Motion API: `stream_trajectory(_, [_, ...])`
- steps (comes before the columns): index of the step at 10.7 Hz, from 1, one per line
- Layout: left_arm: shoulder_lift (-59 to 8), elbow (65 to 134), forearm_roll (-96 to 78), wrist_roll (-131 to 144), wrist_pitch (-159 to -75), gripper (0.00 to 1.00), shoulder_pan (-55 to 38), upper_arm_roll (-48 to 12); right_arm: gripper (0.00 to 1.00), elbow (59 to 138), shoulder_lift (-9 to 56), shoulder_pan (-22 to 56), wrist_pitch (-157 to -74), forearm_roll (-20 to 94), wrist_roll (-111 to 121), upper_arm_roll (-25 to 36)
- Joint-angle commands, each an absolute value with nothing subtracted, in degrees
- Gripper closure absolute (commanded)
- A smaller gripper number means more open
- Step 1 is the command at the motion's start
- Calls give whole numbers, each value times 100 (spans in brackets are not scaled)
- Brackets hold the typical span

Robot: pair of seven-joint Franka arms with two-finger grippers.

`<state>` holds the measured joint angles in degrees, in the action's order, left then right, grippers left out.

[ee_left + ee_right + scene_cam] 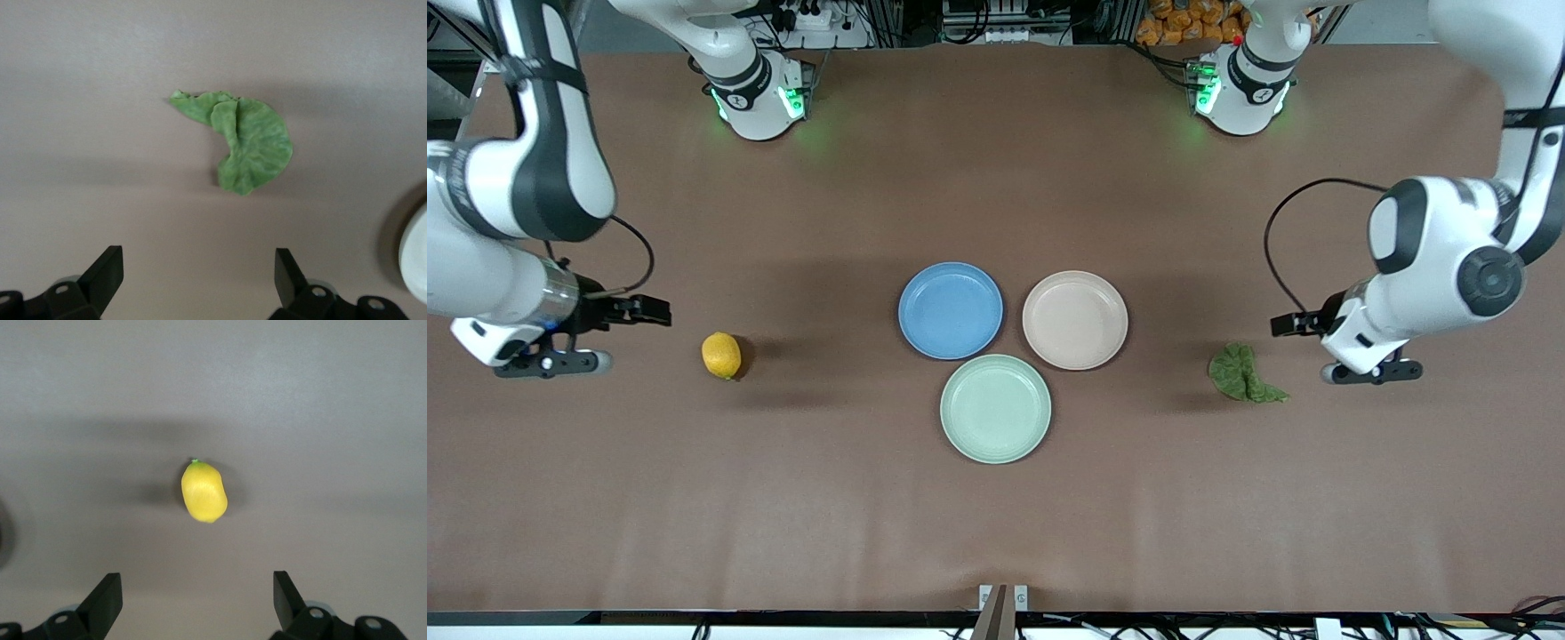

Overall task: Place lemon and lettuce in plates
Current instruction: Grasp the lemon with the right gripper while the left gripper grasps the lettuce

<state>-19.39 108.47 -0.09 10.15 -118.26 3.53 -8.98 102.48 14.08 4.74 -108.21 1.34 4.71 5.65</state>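
Lemon lies on the worktop toward my right arm's end, at about nine o'clock from the blue plate on the front view's dial and well apart from it. My right gripper hangs over bare worktop at nine o'clock from the fruit, near it, fingers spread wide and holding nothing. In the right wrist view the lemon sits centred ahead of the gap between my fingers, its long axis running roughly along my line of approach, so the narrow waist faces the fingers.

Lettuce lies flat toward my left arm's end, at about four o'clock from the beige-pink plate. My left gripper hangs just at three o'clock from the leaf, equally wide open and empty; in the left wrist view the leaf lies ahead of the gap, its pointed end trailing sideways.

Each arm is plainly nearer its own item, so I judge both picks need a short forward reach and descent.
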Motion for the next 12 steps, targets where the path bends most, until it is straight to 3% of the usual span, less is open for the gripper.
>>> stream_trajectory(1, [-2406, 10793, 385, 1747, -12277, 0, 1, -905, 0, 10773, 1546, 536, -11563, 211, 448, 562])
stream_trajectory(3, [-2671, 10767, 545, 2038, -12480, 0, -79, -914, 0, 11405, 1634, 545, -12545, 211, 448, 562])
stream_trajectory(8, [-3251, 10732, 545, 2074, -13094, 0, -44, -896, 0, 11952, 2030, 676, -13585, 211, 466, 554])
stream_trajectory(10, [-3349, 10731, 597, 2066, -13201, 18, -44, -879, 0, 12146, 2188, 720, -14017, 211, 466, 545])
stream_trajectory(12, [-3349, 10731, 624, 2065, -13201, 51, -18, -861, 0, 12295, 2354, 729, -14456, 211, 492, 545])
